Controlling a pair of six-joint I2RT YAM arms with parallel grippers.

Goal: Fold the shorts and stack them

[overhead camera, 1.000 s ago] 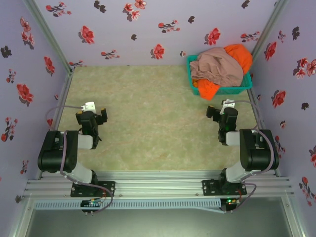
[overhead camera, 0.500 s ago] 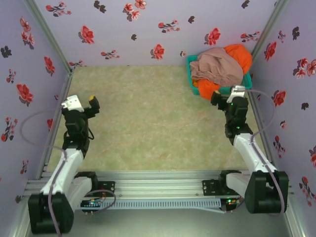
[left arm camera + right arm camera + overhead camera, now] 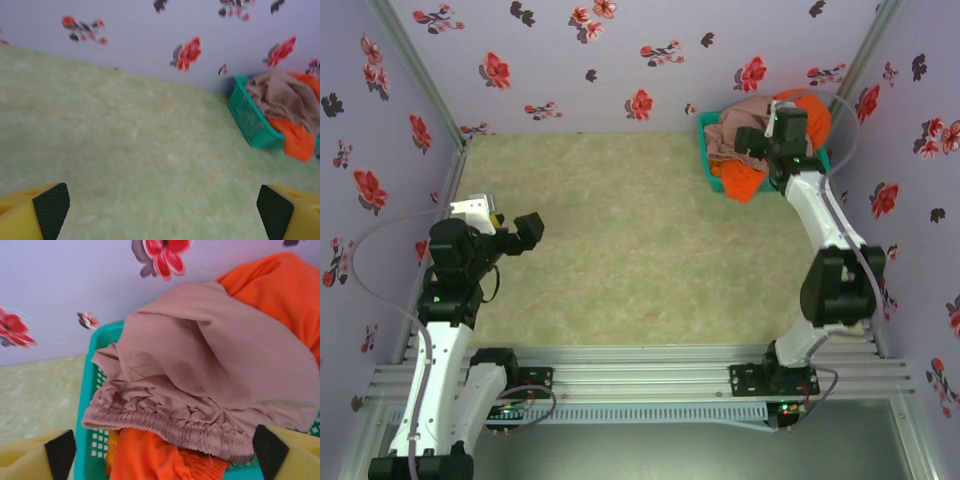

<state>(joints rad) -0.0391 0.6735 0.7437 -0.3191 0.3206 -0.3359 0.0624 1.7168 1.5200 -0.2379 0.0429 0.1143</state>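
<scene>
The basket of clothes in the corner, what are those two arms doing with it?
The right gripper hovers open over the teal basket, right above the pink-beige shorts piled on top of orange shorts. Nothing is gripped yet, and no shorts lie folded on the table. The left gripper is open too, held over the table's other side.

The left tool (image 3: 160, 212) is hovering with its jaws spread wide above the green table (image 3: 125, 145), its black pads (image 3: 51, 209) showing at the lower corners, while the teal basket (image 3: 247, 120) is sitting by the flowered wall (image 3: 125, 35), holding pink-beige shorts (image 3: 280, 97) and orange shorts (image 3: 298, 142) that are spilling over its rim.
</scene>
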